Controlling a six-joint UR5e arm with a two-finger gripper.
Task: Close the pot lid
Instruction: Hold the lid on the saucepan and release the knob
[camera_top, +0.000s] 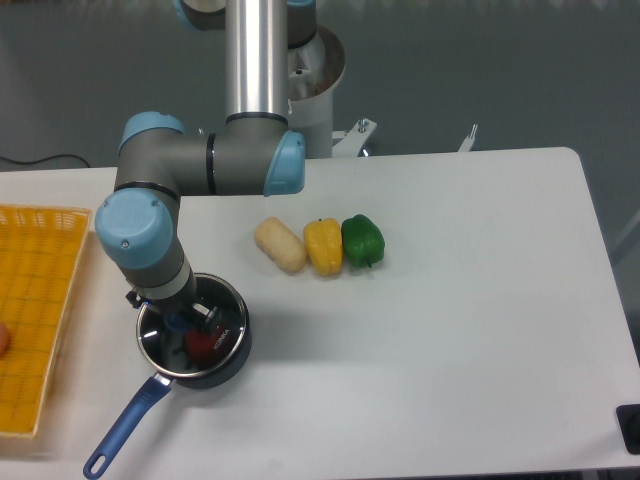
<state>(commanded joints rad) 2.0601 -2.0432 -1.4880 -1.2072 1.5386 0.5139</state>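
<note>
White desk carries the pot (195, 345) near its front-left corner, handle pointing to the front edge. Directly above it hangs the gripper (200, 322), clamped on the lid (170, 340), which covers the pot's mouth.

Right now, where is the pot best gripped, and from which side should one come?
Probably the long blue handle, near its middle, from above, gripping across its narrow width. It sticks out from the pot toward the front-left, free of everything, while the arm covers the bowl.
</note>
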